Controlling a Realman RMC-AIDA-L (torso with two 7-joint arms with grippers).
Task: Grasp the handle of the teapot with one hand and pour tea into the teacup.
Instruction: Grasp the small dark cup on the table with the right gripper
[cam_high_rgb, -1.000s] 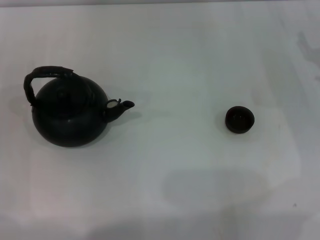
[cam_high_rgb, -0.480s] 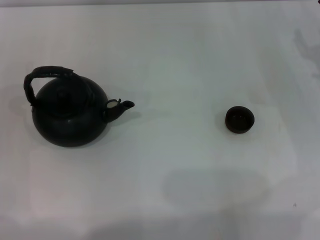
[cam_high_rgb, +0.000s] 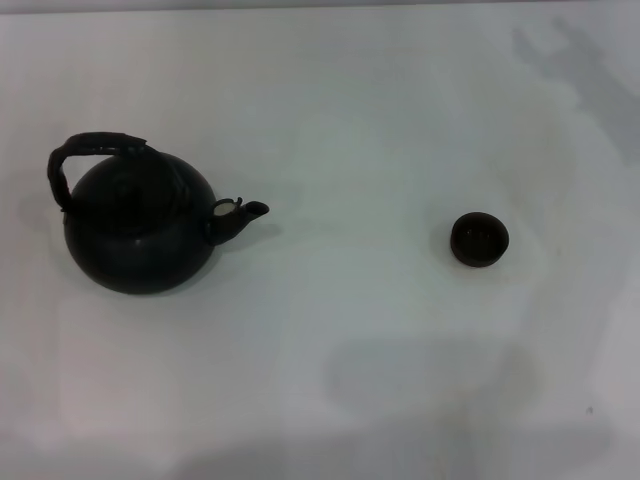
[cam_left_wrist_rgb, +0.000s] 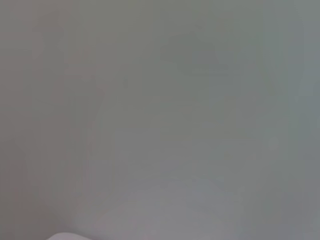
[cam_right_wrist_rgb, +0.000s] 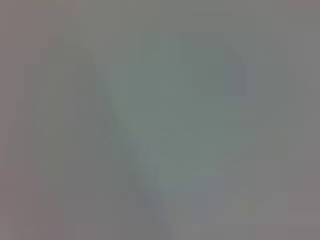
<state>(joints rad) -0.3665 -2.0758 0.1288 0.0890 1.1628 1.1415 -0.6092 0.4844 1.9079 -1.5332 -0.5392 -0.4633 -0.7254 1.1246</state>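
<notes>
A large round black teapot (cam_high_rgb: 140, 235) stands upright at the left of the white table in the head view, its short spout (cam_high_rgb: 245, 215) pointing right. Its dark, rough arched handle (cam_high_rgb: 85, 150) rises over the lid. Far to the right sits the small dark teacup (cam_high_rgb: 479, 239), upright and apart from the pot. Neither gripper shows in the head view. Both wrist views show only a plain grey surface, with no fingers and none of the task's things.
The white table (cam_high_rgb: 350, 130) fills the head view. A faint shadow (cam_high_rgb: 580, 70) lies across its far right corner, and a soft darker patch (cam_high_rgb: 430, 375) lies near the front edge.
The teapot and teacup have not moved. The shadow at the table's far right has grown and spread further left.
</notes>
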